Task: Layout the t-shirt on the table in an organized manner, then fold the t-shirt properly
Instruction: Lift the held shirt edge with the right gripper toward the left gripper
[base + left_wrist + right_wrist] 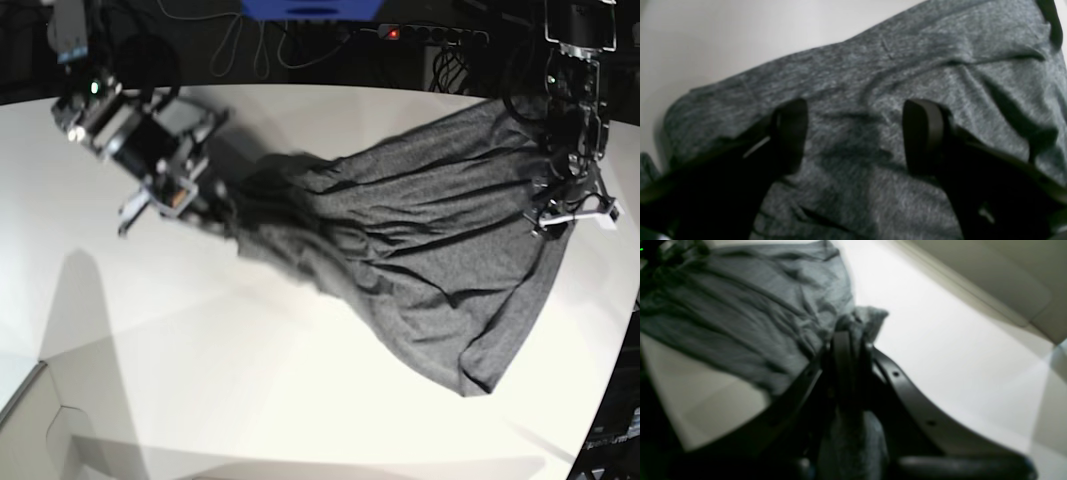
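- My base view looks down from high above on the whole white worktop point(300, 380), both arms in frame.
- My left wrist view sits very close over the t-shirt point(873, 100), worktop at upper left.
- My right wrist view looks along its fingers point(843, 353), shirt upper left.
- All three share the shirt.

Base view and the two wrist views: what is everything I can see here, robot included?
t-shirt: one, heathered dark grey, wrinkled, spread across the table from left of centre to its right side.
table: one, white, under everything.
cables: several, light, behind the table's far edge.
blue object: one, top edge.
power strip: one, dark with a red light, at the back.
right gripper: one, black, jaws shut on a bunched part of the shirt.
left gripper: one, black, jaws open over the cloth.
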Controlling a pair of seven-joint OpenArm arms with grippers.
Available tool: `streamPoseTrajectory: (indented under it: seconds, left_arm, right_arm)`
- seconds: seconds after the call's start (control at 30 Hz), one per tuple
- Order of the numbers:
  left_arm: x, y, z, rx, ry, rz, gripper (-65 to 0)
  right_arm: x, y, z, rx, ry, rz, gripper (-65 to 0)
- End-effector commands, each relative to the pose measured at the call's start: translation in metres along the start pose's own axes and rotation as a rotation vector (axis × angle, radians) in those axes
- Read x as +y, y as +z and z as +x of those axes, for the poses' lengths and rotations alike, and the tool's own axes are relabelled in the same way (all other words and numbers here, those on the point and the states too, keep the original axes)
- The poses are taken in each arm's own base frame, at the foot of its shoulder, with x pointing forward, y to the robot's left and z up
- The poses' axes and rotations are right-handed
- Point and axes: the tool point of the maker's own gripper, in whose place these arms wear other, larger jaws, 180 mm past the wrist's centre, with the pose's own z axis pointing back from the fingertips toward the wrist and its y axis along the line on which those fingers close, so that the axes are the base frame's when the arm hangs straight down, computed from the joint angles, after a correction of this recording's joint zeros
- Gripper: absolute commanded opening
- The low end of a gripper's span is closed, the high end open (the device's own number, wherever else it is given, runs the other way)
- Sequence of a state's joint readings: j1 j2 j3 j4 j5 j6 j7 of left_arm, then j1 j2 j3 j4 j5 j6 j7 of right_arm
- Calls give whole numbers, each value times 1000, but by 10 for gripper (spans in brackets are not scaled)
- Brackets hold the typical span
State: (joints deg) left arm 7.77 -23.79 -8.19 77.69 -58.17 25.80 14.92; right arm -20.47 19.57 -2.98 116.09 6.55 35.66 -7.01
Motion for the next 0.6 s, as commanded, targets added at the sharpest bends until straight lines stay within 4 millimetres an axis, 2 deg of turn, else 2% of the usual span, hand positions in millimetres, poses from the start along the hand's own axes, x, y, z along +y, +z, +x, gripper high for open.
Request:
streamPoseTrajectory:
  seconds: [0.0,0.1,0.23,0.4,0.5,0.57]
  left_arm:
    - [2,-1,-11,67,31,9,-215]
    - [-3,-2,-7,58,35,1,-215]
    - [-15,1,1,40,46,-33,-215]
    - [-67,21,32,-37,46,-174,-215]
    - [-103,36,54,-92,50,-270,-215]
    - [-117,39,64,-115,56,-301,-215]
  right_arm:
    - [7,5,7,-45,-16,16,-650]
    - [31,12,-12,-19,-71,73,-650]
    - [72,11,-45,100,-20,181,-650]
    - [102,12,-81,210,46,266,-650]
    - [104,14,-92,248,81,274,-650]
    - [104,15,-95,262,105,275,-650]
